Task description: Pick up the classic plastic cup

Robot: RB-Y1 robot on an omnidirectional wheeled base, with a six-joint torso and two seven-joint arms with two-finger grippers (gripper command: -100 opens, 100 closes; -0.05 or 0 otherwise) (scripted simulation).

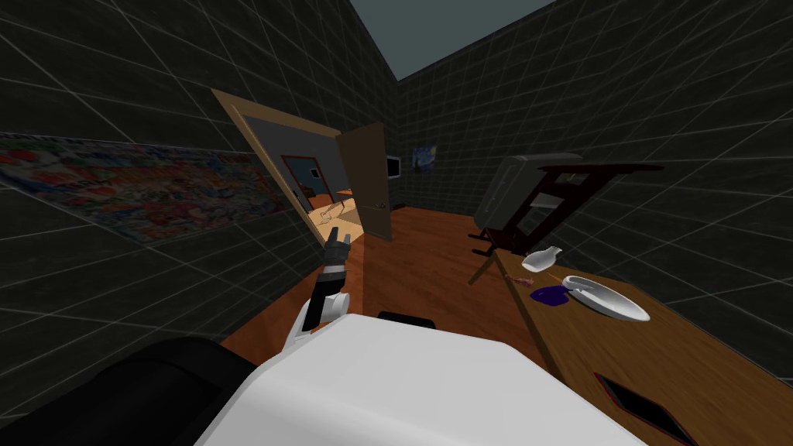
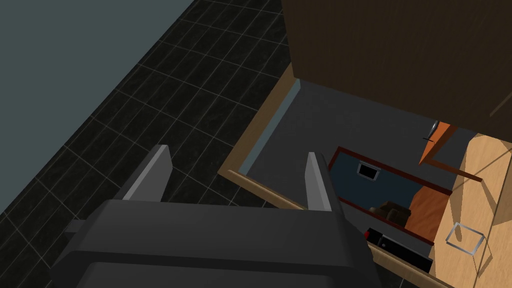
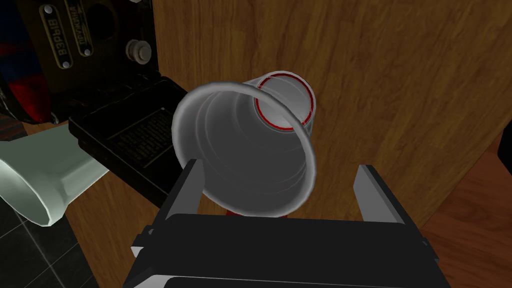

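Note:
The cup [image 3: 245,150] is pale grey inside with a red ring at its base, and it rests on a wooden table top [image 3: 400,75]. Its open mouth faces my right hand's camera. My right gripper [image 3: 280,187] is open, with one finger on each side of the cup. The cup's rim overlaps one finger [image 3: 186,186], while the other finger [image 3: 372,192] stands well apart from it. My left gripper [image 1: 337,241] is raised towards the open doorway [image 1: 325,186], open [image 2: 237,155] and empty.
Beside the cup lie a black box with labelled plates [image 3: 85,50], a flat black case [image 3: 130,135] and a white vase-like piece [image 3: 45,185]. On my right, the wooden table [image 1: 658,356] carries a white plate [image 1: 608,298], a white vase [image 1: 542,259] and a purple object [image 1: 551,295].

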